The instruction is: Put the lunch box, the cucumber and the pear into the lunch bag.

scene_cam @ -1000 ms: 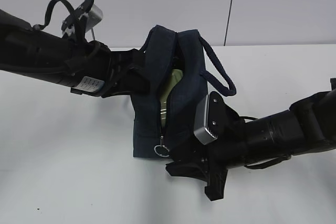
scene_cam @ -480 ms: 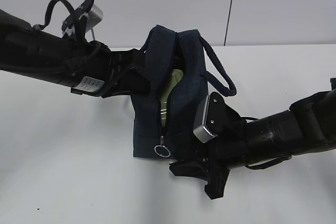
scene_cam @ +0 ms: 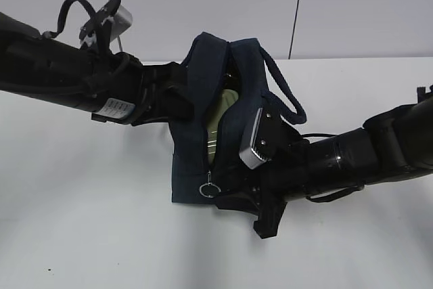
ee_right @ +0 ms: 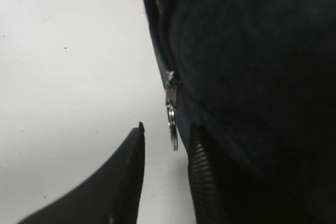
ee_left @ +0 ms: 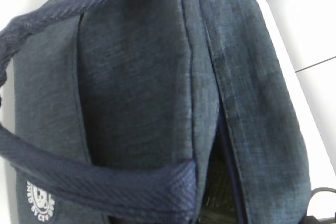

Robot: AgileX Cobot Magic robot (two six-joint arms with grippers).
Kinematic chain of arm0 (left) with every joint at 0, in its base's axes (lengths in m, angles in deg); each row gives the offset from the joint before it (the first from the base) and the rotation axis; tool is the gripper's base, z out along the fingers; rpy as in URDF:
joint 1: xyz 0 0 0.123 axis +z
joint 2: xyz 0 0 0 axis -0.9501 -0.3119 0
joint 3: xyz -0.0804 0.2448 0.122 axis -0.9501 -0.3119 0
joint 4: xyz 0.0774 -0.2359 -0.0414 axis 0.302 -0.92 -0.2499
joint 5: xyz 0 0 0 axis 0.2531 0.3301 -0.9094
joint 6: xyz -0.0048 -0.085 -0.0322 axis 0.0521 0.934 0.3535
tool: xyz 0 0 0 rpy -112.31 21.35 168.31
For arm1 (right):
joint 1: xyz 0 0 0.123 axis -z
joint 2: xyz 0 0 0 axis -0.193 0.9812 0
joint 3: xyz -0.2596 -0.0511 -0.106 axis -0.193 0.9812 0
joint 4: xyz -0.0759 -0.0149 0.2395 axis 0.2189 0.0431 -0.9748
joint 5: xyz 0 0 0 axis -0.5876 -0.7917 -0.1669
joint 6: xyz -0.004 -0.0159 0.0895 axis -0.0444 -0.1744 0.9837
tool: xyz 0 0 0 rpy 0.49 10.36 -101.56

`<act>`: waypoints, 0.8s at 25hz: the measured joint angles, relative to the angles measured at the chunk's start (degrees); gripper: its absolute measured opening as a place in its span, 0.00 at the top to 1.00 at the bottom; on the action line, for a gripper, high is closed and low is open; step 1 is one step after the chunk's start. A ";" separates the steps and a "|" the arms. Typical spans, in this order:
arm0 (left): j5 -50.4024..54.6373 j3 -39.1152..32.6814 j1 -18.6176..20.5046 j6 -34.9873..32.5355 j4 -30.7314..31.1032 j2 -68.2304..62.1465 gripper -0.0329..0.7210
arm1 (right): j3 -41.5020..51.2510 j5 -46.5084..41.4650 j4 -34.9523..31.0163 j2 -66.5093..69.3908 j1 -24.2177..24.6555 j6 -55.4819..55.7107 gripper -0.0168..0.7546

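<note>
The navy lunch bag (scene_cam: 189, 174) stands at the table's middle with its zipper partly open. The sage-green lid of the lunch box (scene_cam: 218, 116) shows inside the opening. The cucumber and the pear are hidden. My left gripper (scene_cam: 177, 93) is pressed into the bag's left side, holding its fabric; the left wrist view shows only the bag (ee_left: 136, 77) and a handle, no fingers. My right gripper (ee_right: 167, 135) is open at the bag's lower end. Its jaws stand on either side of the silver ring pull (ee_right: 172, 124), apart from it. The ring pull (scene_cam: 210, 189) hangs at the zipper's lower end.
The white table (scene_cam: 81, 221) runs around the bag, with a white wall behind. The bag's looped handle (scene_cam: 284, 96) hangs over the right arm. The right wrist camera housing (scene_cam: 256, 139) sits against the bag's right face.
My right arm has moved left and up along the bag, bringing its open jaws to the ring pull. The left arm and the bag have stayed still.
</note>
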 joint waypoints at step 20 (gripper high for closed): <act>0.32 0.00 0.00 0.00 -1.49 0.00 0.98 | -1.69 0.97 0.00 3.22 -1.33 1.91 0.67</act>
